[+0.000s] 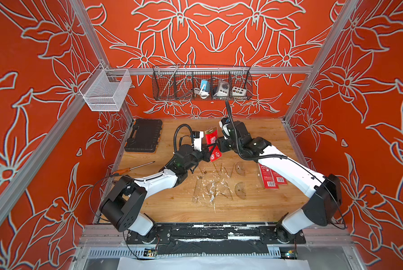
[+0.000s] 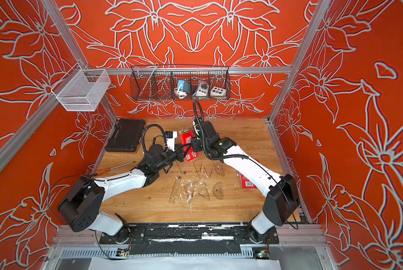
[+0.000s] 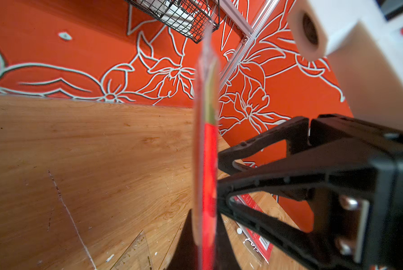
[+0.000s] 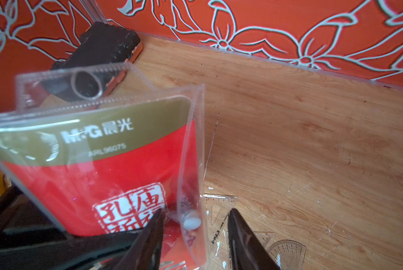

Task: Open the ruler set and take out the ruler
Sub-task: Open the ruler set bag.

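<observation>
We saw the left gripper (image 1: 207, 152) clamped on the side of the ruler set (image 1: 212, 141), around its middle, holding the red pouch raised in the air over the back middle of the table (image 1: 254, 205). The right gripper (image 4: 196, 214) stood released, its jaws apart on either side of the pouch's side edge by the white snap (image 4: 192, 222) (whether either jaw touched the plastic we could not tell). Clear protractors (image 1: 240, 190) lay flat on the wood below, near more red packs (image 1: 271, 178).

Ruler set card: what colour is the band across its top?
The band is olive-gold; clearest in the right wrist view.
</observation>
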### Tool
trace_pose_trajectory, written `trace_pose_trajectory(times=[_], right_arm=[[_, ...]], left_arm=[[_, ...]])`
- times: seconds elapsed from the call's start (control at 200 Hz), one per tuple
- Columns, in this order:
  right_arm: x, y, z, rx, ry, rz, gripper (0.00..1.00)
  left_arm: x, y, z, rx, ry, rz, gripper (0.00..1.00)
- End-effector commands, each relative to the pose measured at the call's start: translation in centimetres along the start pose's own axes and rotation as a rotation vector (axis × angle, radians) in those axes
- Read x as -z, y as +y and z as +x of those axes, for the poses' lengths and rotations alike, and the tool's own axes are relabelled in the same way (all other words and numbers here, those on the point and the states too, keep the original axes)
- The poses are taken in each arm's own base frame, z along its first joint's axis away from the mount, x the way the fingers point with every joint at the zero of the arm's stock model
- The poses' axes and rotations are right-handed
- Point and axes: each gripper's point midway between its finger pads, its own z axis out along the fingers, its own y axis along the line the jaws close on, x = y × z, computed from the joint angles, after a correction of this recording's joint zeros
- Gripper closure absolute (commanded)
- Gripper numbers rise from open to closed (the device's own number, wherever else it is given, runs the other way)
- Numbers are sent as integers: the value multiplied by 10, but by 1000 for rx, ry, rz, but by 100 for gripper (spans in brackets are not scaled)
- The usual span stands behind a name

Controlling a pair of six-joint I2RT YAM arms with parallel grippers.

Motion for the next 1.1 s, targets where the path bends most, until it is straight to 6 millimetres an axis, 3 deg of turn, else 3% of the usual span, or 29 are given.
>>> trace_pose_trajectory(times=[0.0, 0.145, 0.41, 0.55, 0.756, 0.941, 1.096], right_arm=[[-14, 0, 8, 39, 48, 46, 53], [-21, -11, 8, 46, 60, 114, 53], [-13, -31, -1, 56, 36, 237, 56], [-9, -31, -2, 58, 21, 233, 67], [-9, -22, -3, 62, 2, 176, 96], [-9, -27, 1, 69, 18, 201, 100], [-4, -43, 6, 90, 39, 277, 100]], left_arm=[[5, -43, -32, -47, -92, 160, 100], [12, -49, -36, -76, -106, 176, 100], [19, -50, -37, -92, -116, 175, 100], [19, -49, -35, -88, -115, 173, 100], [21, -49, -34, -86, -120, 181, 100], [23, -48, -35, -95, -128, 170, 100], [26, -44, -35, -100, -136, 143, 100]])
